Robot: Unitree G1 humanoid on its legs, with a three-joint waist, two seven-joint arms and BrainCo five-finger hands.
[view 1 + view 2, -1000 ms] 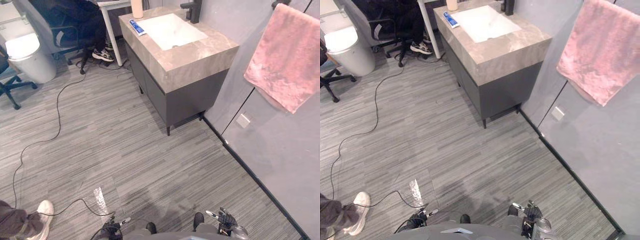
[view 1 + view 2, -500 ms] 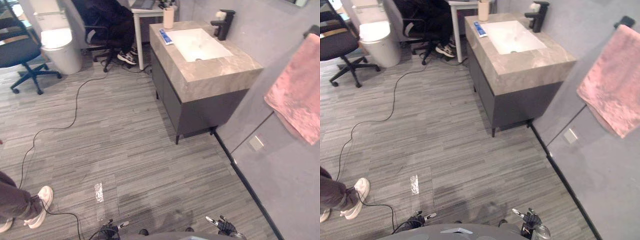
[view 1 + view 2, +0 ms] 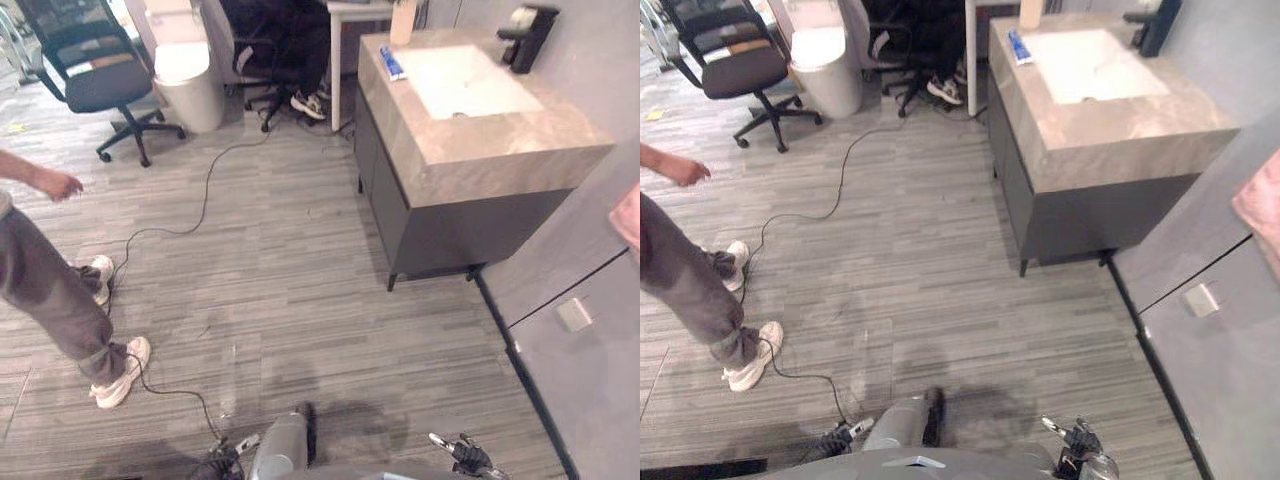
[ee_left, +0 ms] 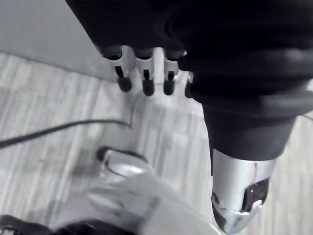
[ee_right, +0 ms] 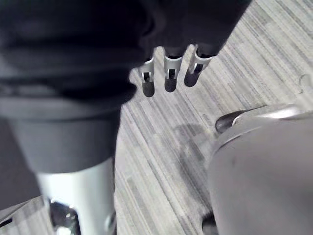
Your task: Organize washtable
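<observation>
Hanging empty over floor (image 3: 300, 250), left hand (image 4: 145, 73), right hand (image 5: 168, 73) straight-fingered; eye views show washtable (image 3: 480, 150).

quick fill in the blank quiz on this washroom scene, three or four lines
1. The blue tube lies on the beige stone washtable beside the white ____.
2. The tap on the washtable is ____ in colour.
3. The left hand and the right hand, fingers straight, hold ____.
4. The person in grey trousers stands on the robot's ____ side.

Missing words: basin; black; nothing; left.
</observation>
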